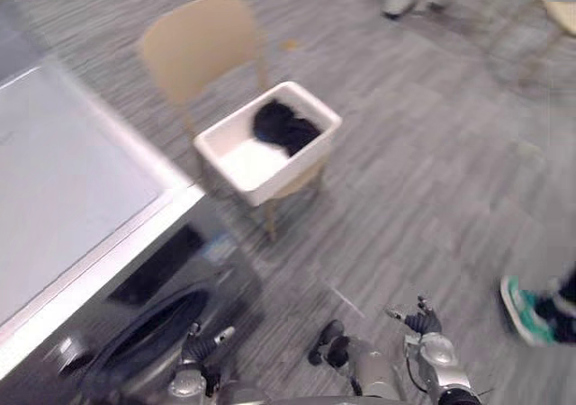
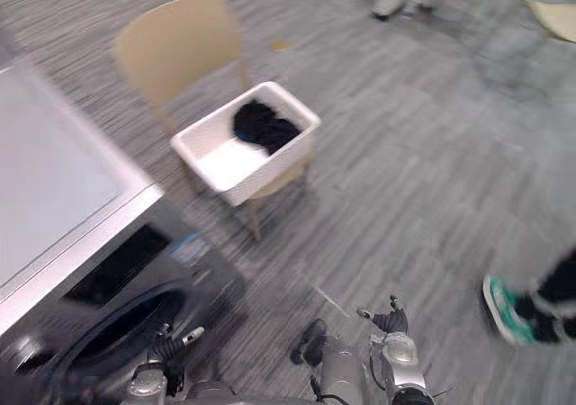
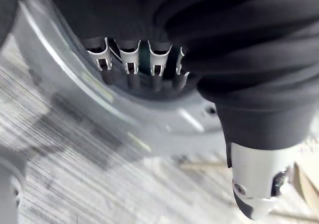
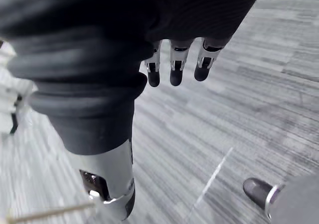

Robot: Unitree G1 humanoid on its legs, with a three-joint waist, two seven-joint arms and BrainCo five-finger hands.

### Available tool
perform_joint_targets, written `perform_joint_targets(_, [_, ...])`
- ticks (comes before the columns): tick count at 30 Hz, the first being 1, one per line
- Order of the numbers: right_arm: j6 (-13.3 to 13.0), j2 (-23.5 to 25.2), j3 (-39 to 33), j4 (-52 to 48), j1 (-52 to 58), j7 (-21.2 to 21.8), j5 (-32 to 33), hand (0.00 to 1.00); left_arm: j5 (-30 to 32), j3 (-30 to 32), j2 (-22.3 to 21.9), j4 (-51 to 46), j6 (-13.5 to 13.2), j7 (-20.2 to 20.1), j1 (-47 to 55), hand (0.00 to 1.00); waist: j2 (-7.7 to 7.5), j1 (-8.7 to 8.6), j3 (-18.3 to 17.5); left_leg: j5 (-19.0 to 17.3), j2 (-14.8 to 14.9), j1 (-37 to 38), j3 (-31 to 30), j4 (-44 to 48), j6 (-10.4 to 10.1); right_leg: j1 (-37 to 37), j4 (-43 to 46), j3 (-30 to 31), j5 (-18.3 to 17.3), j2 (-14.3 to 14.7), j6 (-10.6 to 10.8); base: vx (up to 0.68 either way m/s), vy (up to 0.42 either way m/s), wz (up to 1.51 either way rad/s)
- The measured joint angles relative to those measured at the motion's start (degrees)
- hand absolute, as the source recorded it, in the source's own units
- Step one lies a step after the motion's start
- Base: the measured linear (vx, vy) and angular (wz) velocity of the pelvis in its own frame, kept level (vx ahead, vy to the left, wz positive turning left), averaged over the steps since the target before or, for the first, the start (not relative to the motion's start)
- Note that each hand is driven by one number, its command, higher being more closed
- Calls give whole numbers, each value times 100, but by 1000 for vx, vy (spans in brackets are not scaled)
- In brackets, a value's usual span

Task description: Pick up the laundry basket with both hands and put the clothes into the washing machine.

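Basket is sitting well ahead of left hand and right hand, both hanging loose, empty; approach opposite rims level

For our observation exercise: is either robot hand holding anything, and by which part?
Nothing is held. The left hand and right hand are open; the laundry basket sits on the chair.

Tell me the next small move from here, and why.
Probably step closer to the chair and lift both hands toward the sides of the laundry basket. The basket sits on the chair seat with dark clothes inside, well apart from the left hand and right hand, which hang low with fingers relaxed and empty.
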Motion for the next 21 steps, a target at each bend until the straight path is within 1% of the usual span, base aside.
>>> perform_joint_targets(1, [5,-11,43,1,-28,-2,1,0,5,-16,-40,18,-2,-35,6,0,39,52,-1,7,-32,-196,-440,347,60,75,-101,241,40,164,-80,195,-65,-201])
perform_joint_targets(2, [19,-51,61,21,-46,-6,-1,0,10,-18,-126,29,-9,-40,-6,0,95,67,36,-273,-524,-767,-1534,797,-330,177,-217,673,96,366,-187,215,14,-213])
perform_joint_targets(3, [34,-126,61,156,-72,-1,-1,0,6,-4,-168,20,-57,-36,-4,0,111,123,80,-507,-1208,-1294,-2398,928,-641,350,-315,1033,127,485,-244,233,30,-201])
perform_joint_targets(4, [56,-126,61,222,-71,-1,-1,0,6,-20,-151,-11,-84,-34,-4,0,123,160,106,-604,-1489,-1452,-2696,869,-696,474,-375,1205,131,535,-250,249,68,-196])
perform_joint_targets(5, [91,-145,61,373,-69,2,-1,0,22,-38,-108,-63,-91,-32,26,0,136,284,136,-720,-1974,-1694,-3110,509,-855,734,-473,1493,144,566,-171,263,96,-182])
perform_joint_targets(6, [126,-117,56,407,-68,2,-1,0,46,-43,-114,-95,-100,-31,61,0,114,398,180,-717,-2339,-1946,-3279,-150,-852,951,-558,1855,128,592,-109,317,128,-170])
perform_joint_targets(7, [137,-108,55,405,-76,2,-1,0,46,-42,-127,-95,-102,-29,64,0,124,414,203,-698,-2469,-2042,-3355,-572,-882,1026,-636,1967,135,582,-68,306,135,-128])
perform_joint_targets(8, [139,-115,44,403,-87,8,-5,0,47,-44,-152,-96,-115,-31,110,0,174,427,210,-567,-2673,-2153,-3416,-1640,-1056,1189,-836,2117,115,561,32,305,142,-100])
perform_joint_targets(9, [137,-116,42,397,-105,11,-6,0,50,-118,-200,-83,-118,-38,159,0,233,471,218,-61,-2729,-2189,-3287,-2466,-987,1380,-1052,2152,116,521,107,277,131,-98])
perform_joint_targets(10, [136,-104,58,395,-96,17,-5,0,54,-151,-205,-83,-112,-37,190,0,233,542,211,202,-2737,-2135,-3133,-2693,-925,1462,-1153,2153,122,468,191,376,149,-88])
perform_joint_targets(11, [136,-75,88,351,-96,21,-4,0,64,-153,-190,-77,-114,-44,213,0,216,634,210,450,-2748,-2017,-2801,-2935,-699,1637,-1329,2173,159,361,324,373,119,-45])
perform_joint_targets(12, [132,-74,85,339,-103,19,-4,0,99,-158,-177,-82,-108,-44,178,0,182,643,214,447,-2750,-2015,-2583,-2916,-690,1663,-1367,2196,169,303,356,459,145,-8])
perform_joint_targets(13, [135,-142,72,342,-136,23,-5,0,180,-147,-185,-85,-115,-42,79,0,168,638,224,324,-2751,-2163,-2291,-2703,-531,1664,-1352,2208,160,237,393,427,167,24])
perform_joint_targets(14, [138,-174,73,354,-168,50,-22,0,216,-133,-219,-82,-121,-37,65,0,182,673,214,150,-2796,-2295,-2251,-2496,-134,1667,-1235,2156,13,174,612,401,178,23])
perform_joint_targets(15, [137,-197,71,359,-144,73,-32,0,216,-121,-230,-59,-115,-31,77,0,184,672,213,123,-2826,-2279,-2236,-2495,17,1654,-1052,2094,-107,150,746,390,186,14])
perform_joint_targets(16, [128,-186,69,358,-109,106,-84,0,213,-122,-230,32,-115,-33,98,0,200,667,194,-42,-2854,-2038,-2118,-2644,220,1533,-225,1996,-487,68,1090,425,180,34])
perform_joint_targets(17, [128,-87,71,355,-88,126,-131,0,215,-144,-136,123,-115,-36,73,0,41,640,152,-219,-3085,-1756,-2201,-2834,233,1035,1281,1930,-766,-244,1489,439,168,55])
perform_joint_targets(18, [128,-38,74,347,-68,131,-137,0,216,-162,-59,142,-118,-37,95,0,-83,546,102,-258,-3242,-1616,-2310,-2940,267,687,2133,1937,-678,-429,1627,505,140,116])
perform_joint_targets(19, [139,15,71,354,-15,140,-139,0,219,-198,78,187,-94,-36,90,0,-245,352,96,-311,-3505,-1353,-2616,-3036,356,123,3616,1943,-409,-819,1782,536,62,150])
perform_joint_targets(20, [151,-3,64,352,44,139,-139,0,218,-241,109,244,-71,-34,104,0,-261,248,104,-329,-3653,-1036,-2919,-3110,381,-120,4326,1893,-512,-1129,1610,670,46,153])
perform_joint_targets(21, [149,-15,68,341,62,140,-139,0,218,-259,92,244,-59,-31,122,0,-229,220,96,-329,-3681,-885,-3079,-3174,381,-203,4400,1827,-584,-1270,1481,656,16,128])
